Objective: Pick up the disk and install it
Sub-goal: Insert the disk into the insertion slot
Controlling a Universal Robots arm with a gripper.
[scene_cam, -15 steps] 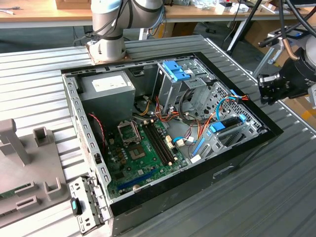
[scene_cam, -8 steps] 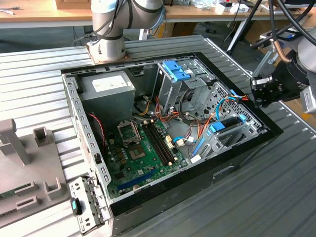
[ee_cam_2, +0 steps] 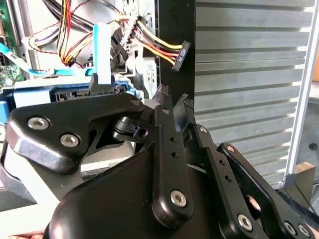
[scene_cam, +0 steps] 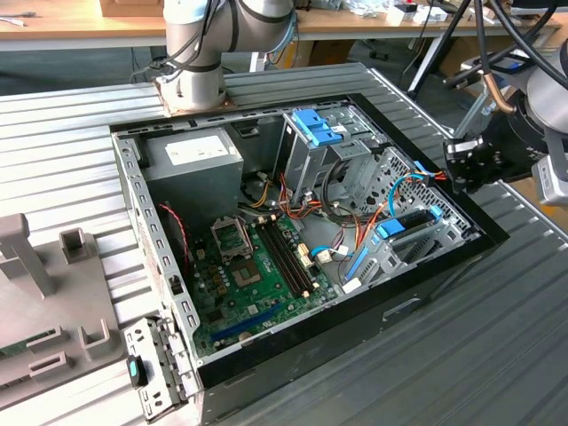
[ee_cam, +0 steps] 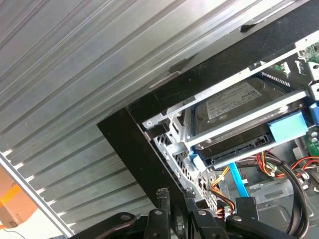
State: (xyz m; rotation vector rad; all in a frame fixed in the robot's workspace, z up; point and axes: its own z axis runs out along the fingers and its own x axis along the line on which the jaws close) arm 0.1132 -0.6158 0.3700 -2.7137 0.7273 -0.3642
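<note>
The disk (scene_cam: 410, 224), dark with bright blue side rails, lies flat in the metal drive cage at the open computer case's corner on the exterior view's right. The first wrist view looks at it from above: the disk's (ee_cam: 234, 104) labelled face sits behind the cage bars, with a blue rail tab at its end. My gripper (scene_cam: 448, 164) hovers just outside the case wall near that corner, apart from the disk. In both wrist views its black fingertips (ee_cam_2: 162, 94) (ee_cam: 162, 193) stand close together with nothing between them. The gripper (ee_cam: 175, 194) is slightly open and empty.
The black case (scene_cam: 444, 266) rests on a ridged metal table (scene_cam: 497, 355). Inside are a grey power supply (scene_cam: 191, 155), a green motherboard (scene_cam: 257, 266), a blue latch plate (scene_cam: 315, 127) and loose coloured cables (ee_cam_2: 149, 42). Grey fixtures (scene_cam: 35, 266) stand at the exterior view's left.
</note>
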